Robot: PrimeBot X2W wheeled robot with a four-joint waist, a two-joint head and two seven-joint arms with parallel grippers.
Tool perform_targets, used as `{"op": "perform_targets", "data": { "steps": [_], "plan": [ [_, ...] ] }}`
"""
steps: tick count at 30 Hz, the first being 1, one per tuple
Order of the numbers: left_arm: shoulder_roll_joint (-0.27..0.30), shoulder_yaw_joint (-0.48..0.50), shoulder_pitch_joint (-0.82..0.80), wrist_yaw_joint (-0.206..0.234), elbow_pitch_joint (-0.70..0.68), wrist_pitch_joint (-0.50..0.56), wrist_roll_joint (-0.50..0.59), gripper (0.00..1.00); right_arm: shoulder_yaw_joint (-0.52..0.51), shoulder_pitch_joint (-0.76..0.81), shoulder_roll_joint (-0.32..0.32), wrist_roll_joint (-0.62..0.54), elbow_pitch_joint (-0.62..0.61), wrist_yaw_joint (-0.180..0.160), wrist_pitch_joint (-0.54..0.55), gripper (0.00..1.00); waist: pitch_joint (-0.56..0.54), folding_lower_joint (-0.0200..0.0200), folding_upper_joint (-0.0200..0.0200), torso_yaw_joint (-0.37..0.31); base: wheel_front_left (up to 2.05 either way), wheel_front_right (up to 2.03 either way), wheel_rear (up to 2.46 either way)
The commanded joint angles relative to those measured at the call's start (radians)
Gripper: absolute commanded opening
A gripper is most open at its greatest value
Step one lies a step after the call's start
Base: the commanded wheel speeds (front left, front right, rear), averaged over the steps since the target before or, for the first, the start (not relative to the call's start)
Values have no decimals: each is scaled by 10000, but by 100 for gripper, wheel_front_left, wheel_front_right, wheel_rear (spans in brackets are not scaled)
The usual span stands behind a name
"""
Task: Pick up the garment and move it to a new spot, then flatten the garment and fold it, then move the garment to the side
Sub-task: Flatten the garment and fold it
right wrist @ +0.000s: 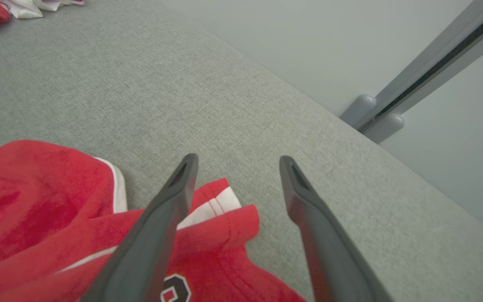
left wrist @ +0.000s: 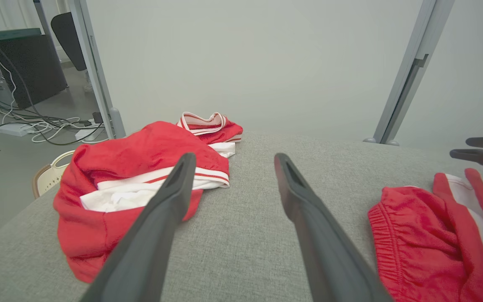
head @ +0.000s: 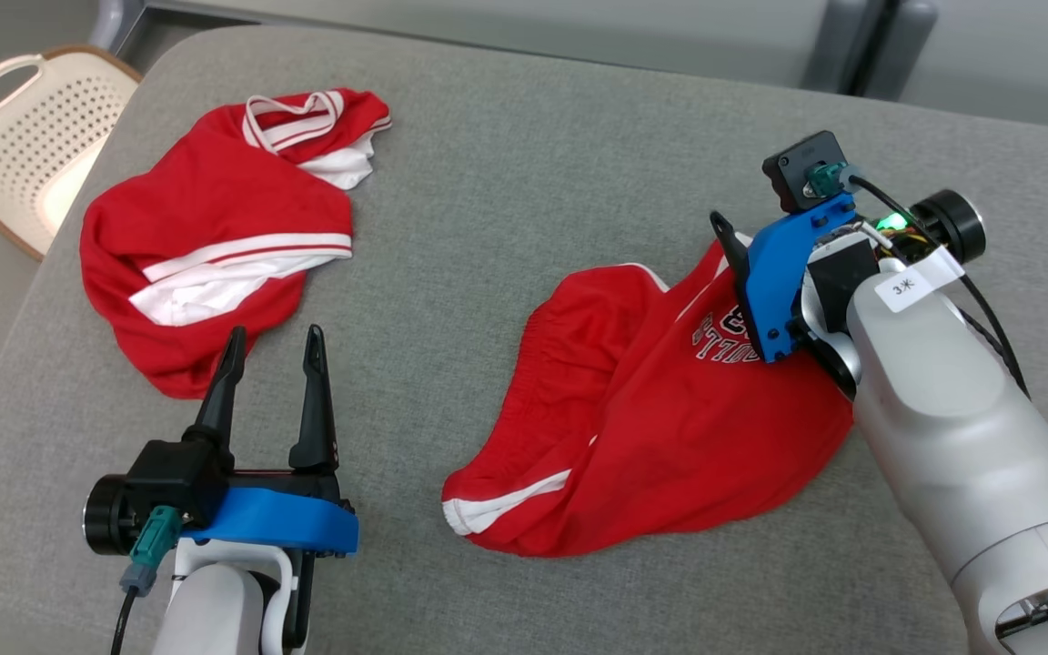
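Your right gripper [right wrist: 235,161], fingers spread and empty, is hovering over the hem corner of the red shorts [head: 670,428], which are lying at 4 o'clock on the grey cushion [head: 488,136]. Closing here, you're risking a thin single-layer pinch that slips. Your left gripper [head: 274,341] is waiting open too.

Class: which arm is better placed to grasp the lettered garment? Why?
Right: the open right end effector hangs over the edge of the lettered garment; the left end effector points at bare cushion.
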Motion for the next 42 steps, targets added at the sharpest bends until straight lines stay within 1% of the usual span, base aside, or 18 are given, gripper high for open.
{"op": "perform_targets", "data": {
  "steps": [1,5,8,11,12,13,16,21,28,33,37,39,42],
  "plan": [
    [-6,-42,-169,71,-11,-48,-93,100,15,-156,-5,24,353,1,160,100,224,-1,0,199,0,0,0],
    [-7,-114,-220,170,-3,-49,-250,100,145,-471,-18,-140,1135,1,462,100,435,-1,0,285,0,0,0],
    [-7,-124,-243,245,-38,-48,-359,100,282,-372,151,26,1670,3,738,100,509,-1,0,269,0,0,0],
    [-7,-124,-215,304,-69,-49,-424,100,412,-313,222,116,1957,12,952,100,540,-1,0,217,0,0,0],
    [-6,-126,-212,328,-73,-49,-438,100,503,-300,268,154,2036,12,1014,45,547,-1,0,191,0,0,0],
    [-8,-133,-214,320,-80,-48,-448,100,573,-318,314,236,2063,14,968,0,550,-1,0,155,0,0,0],
    [-6,-144,-248,333,-59,-49,-498,100,662,-504,334,467,1972,0,549,0,491,-1,0,48,0,0,0],
    [-4,-18,-74,354,-48,-49,-459,100,630,-914,297,694,1661,0,-677,0,163,-1,0,-290,0,0,0],
    [-6,181,290,244,-16,-48,-321,100,546,-957,73,871,1484,1,-2532,0,-431,-1,0,-1210,0,0,0],
    [-4,248,516,228,-21,-49,-274,100,428,-315,80,1377,1128,1,-3623,0,-794,-1,0,-1923,0,0,0],
    [-1,408,705,236,-46,-48,-218,100,448,591,-84,1767,180,1,-3891,0,-1051,-1,0,-2433,0,0,0],
    [-3,502,837,241,-80,-48,-170,100,326,1296,-188,1934,-835,1,-3906,0,-1173,-1,0,-2661,0,0,0],
    [-3,633,1031,235,-110,-49,-158,100,93,2883,-445,2073,-2492,1,-3895,0,-1356,-1,0,-2940,0,0,0]
  ]
}}
